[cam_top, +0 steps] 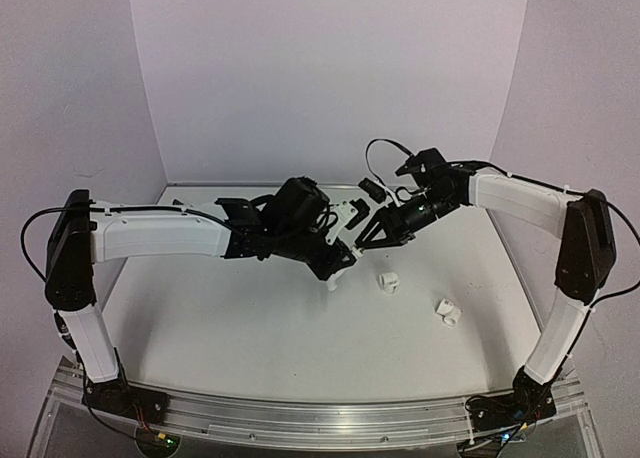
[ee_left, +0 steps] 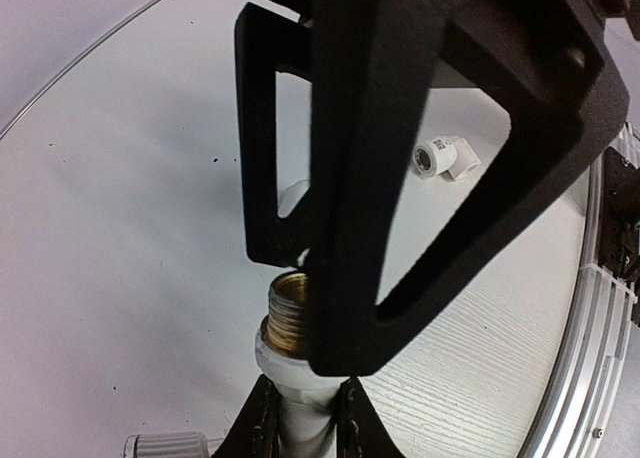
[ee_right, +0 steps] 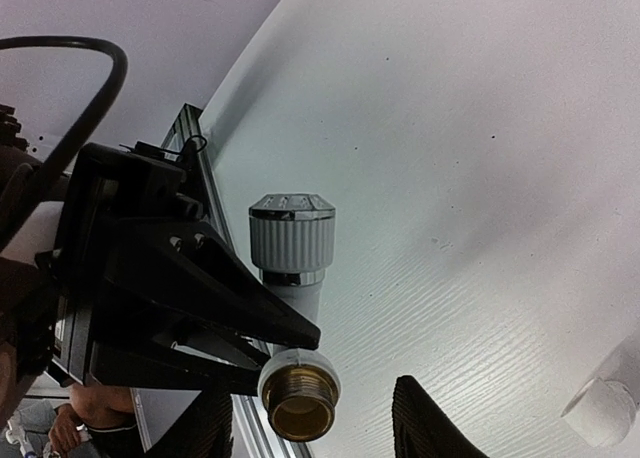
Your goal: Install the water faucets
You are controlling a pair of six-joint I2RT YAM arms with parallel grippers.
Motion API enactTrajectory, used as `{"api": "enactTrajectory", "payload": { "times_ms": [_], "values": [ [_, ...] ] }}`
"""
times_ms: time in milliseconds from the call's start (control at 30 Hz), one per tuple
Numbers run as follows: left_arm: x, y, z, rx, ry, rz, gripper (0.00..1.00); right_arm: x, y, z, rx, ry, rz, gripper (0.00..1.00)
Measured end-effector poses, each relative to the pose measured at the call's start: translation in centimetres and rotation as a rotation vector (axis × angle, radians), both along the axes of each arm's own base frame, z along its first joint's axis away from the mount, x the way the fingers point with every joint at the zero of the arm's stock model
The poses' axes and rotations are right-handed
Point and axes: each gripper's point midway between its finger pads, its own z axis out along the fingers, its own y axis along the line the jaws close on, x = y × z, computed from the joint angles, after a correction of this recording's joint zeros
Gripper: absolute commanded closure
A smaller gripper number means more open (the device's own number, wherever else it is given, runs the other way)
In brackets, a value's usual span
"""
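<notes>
Nearby, 1 white fitting (cam_top: 449,312) and a 2nd fitting (cam_top: 388,281) lie loose on the table (cam_top: 250,328); beyond, left jaws clench the faucet (ee_right: 290,278) aloft, right jaws parted around its brass thread (ee_right: 300,403), apparently nothing joined yet

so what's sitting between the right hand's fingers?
The brass threaded end of the faucet; the right wrist view shows it.
</notes>
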Motion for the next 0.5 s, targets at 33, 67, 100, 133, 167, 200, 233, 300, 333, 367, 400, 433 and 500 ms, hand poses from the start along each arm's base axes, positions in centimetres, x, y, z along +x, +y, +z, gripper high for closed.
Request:
{"api": "enactTrajectory", "payload": {
  "times_ms": [33, 67, 100, 133, 167, 200, 233, 300, 333, 367, 400, 433, 500],
  "values": [
    [0.0, 0.0, 0.0, 0.0, 0.0, 0.0, 0.97, -0.2, 0.0, -0.2, 0.0, 0.009, 0.003, 0.51],
    [0.0, 0.0, 0.0, 0.0, -0.001, 0.001, 0.97, -0.4, -0.1, -0.3, 0.0, 0.017, 0.006, 0.51],
    [0.1, 0.0, 0.0, 0.001, -0.006, 0.0, 0.97, -0.5, -0.1, -0.4, 0.0, 0.024, 0.008, 0.52],
    [0.1, 0.0, 0.1, 0.001, -0.011, -0.002, 0.97, -0.6, 0.0, -0.4, 0.001, 0.03, 0.011, 0.53],
    [0.1, -0.1, 0.1, 0.002, -0.017, -0.005, 0.97, -0.8, 0.0, -0.4, 0.002, 0.035, 0.015, 0.53],
    [0.1, -0.1, 0.1, 0.003, -0.022, -0.009, 0.97, -0.9, 0.1, -0.4, 0.005, 0.036, 0.019, 0.53],
    [0.0, -0.1, 0.2, 0.003, -0.025, -0.012, 0.97, -1.1, 0.2, -0.3, 0.008, 0.038, 0.024, 0.54],
    [-0.1, -0.2, 0.1, 0.005, -0.028, -0.018, 0.97, -1.3, 0.4, -0.3, 0.013, 0.041, 0.033, 0.56],
    [-0.1, -0.2, 0.2, 0.006, -0.03, -0.02, 0.97, -1.4, 0.5, -0.2, 0.014, 0.043, 0.038, 0.56],
    [-0.2, -0.3, 0.2, 0.007, -0.032, -0.023, 0.97, -1.6, 0.6, -0.3, 0.016, 0.045, 0.042, 0.57],
    [-0.3, -0.3, 0.2, 0.009, -0.036, -0.027, 0.97, -1.7, 0.7, -0.3, 0.017, 0.048, 0.046, 0.58],
    [-0.3, -0.3, 0.2, 0.011, -0.041, -0.031, 0.97, -1.7, 0.7, -0.3, 0.017, 0.05, 0.048, 0.6],
    [-0.4, -0.3, 0.1, 0.016, -0.048, -0.032, 0.97, -1.9, 0.9, -0.5, 0.017, 0.058, 0.054, 0.62]
  ]
}}
